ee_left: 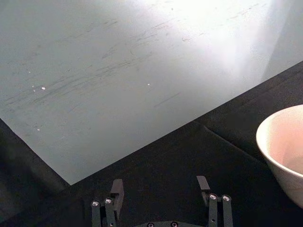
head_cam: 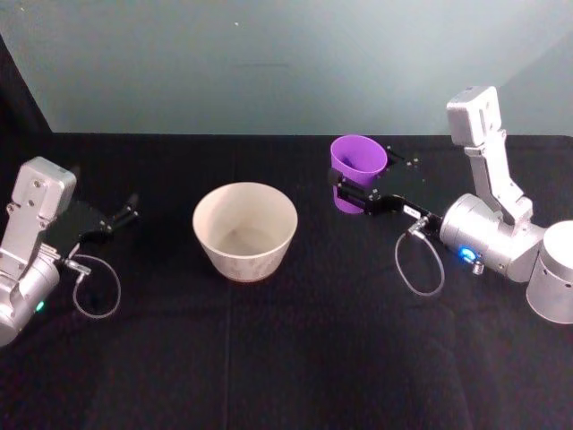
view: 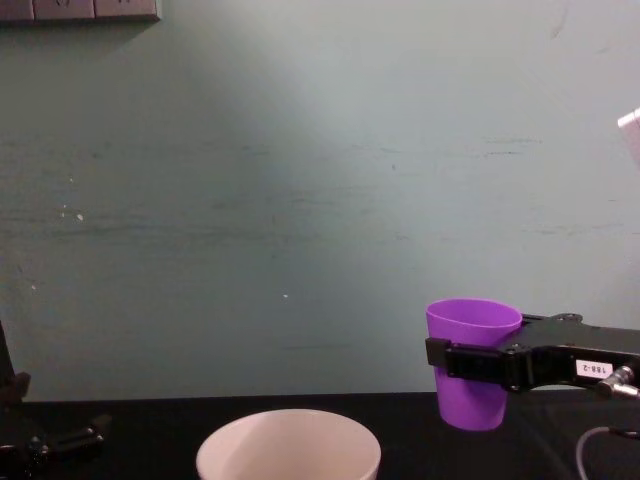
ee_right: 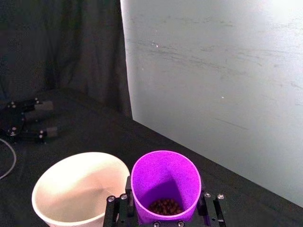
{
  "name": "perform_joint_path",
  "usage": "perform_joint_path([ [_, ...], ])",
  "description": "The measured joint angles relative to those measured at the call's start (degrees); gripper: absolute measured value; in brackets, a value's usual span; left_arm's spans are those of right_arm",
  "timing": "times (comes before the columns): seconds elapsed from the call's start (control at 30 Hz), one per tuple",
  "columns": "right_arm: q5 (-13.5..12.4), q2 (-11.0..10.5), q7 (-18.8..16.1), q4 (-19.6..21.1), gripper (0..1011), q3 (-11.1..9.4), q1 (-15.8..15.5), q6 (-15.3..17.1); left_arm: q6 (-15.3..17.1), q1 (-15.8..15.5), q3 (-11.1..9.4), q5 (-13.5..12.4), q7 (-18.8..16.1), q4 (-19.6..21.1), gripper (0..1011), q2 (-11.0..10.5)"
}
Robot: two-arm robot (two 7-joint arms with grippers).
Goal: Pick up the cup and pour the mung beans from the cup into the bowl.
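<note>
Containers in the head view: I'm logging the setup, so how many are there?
2. A wide round cream-white bowl stands at centre; a small purple plastic cup, upright, is clamped in the right gripper, to the bowl's right. None looks hidden.

Bowl (view: 288, 445): lower half cut off by chest view's bottom edge.
Cup (ee_right: 165, 182): base cut off in right wrist view; flanks covered by right gripper (ee_right: 164, 210).
Beans (ee_right: 165, 206): number too small to count.

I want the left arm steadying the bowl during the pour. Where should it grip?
Probably the bowl's left rim: the open left gripper comes from the left, one finger inside the wall. It looks too wide to span, and the right gripper holds the cup on its right.
</note>
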State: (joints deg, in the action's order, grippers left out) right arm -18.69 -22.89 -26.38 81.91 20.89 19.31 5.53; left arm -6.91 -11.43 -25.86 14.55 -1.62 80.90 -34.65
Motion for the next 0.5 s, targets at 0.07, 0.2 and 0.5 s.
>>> perform_joint_path([
  [0.07, 0.0, 0.0, 0.0, 0.0, 721, 0.0, 0.0, 0.0, 0.0, 0.0, 0.0, 0.0, 0.0, 0.0, 1000, 0.0],
  [0.2, 0.0, 0.0, 0.0, 0.0, 721, 0.0, 0.0, 0.0, 0.0, 0.0, 0.0, 0.0, 0.0, 0.0, 1000, 0.0],
  [0.5, 0.0, 0.0, 0.0, 0.0, 721, 0.0, 0.0, 0.0, 0.0, 0.0, 0.0, 0.0, 0.0, 0.0, 1000, 0.0],
])
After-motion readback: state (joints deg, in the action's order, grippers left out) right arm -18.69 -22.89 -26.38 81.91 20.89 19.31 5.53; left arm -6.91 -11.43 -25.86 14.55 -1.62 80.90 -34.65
